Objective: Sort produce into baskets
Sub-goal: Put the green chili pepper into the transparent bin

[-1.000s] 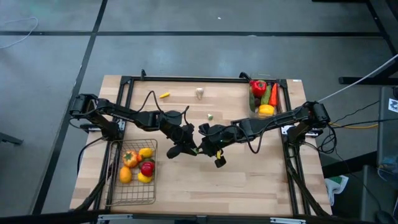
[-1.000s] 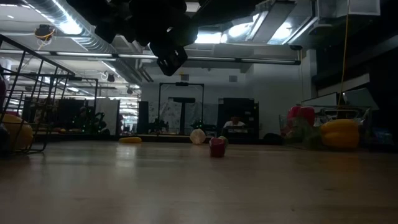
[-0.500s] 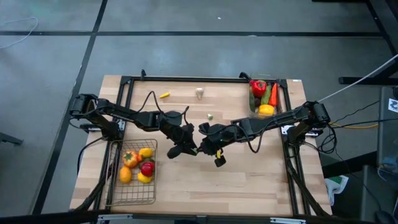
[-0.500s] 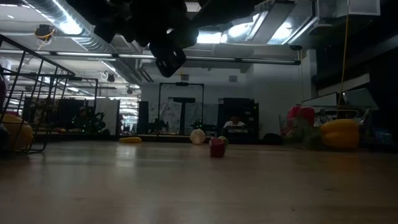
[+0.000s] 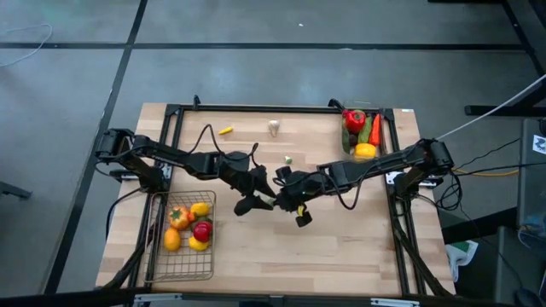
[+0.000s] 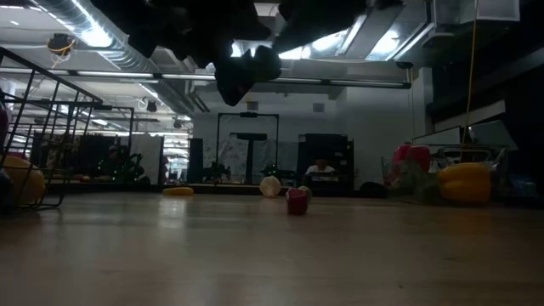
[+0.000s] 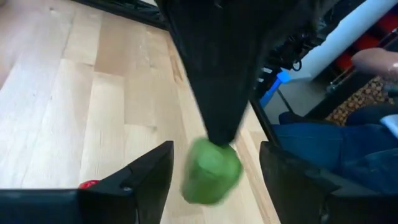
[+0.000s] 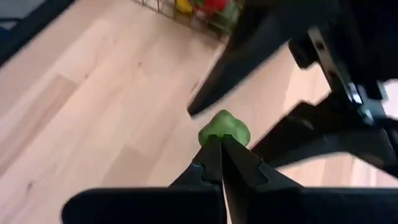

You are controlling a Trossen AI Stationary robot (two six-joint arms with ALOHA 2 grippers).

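Green and small, a round toy piece (image 8: 224,130) sits at the tips of my right end effector (image 8: 221,144), whose fingers are pressed together and pinching its edge. It looks lumpy and about as wide as it is tall, so I cannot give it a long axis or say which way it points. From the left wrist view I see the same green piece (image 7: 211,171) hanging between the spread fingers of my left end effector (image 7: 214,177), and neither left finger touches it.

In the high view both end effectors meet above the middle of the bench (image 5: 341,247), the left one (image 5: 256,201) reaching in from the left and the right one (image 5: 286,198) from the right, tips almost together. In the low view they show only as dark shapes well above the wood.

The wire-mesh basket (image 5: 182,264) stands at the near left corner of the bench with yellow, orange and red pieces inside. The clear plastic bin (image 5: 362,132) stands at the far right edge, holding a red pepper, a carrot, something green and a yellow piece.

Loose on the bench: a small yellow piece (image 5: 225,130) lying with its long axis roughly left to right, a pale piece (image 5: 274,128) near it, and a tiny piece (image 5: 289,159) closer to the arms.
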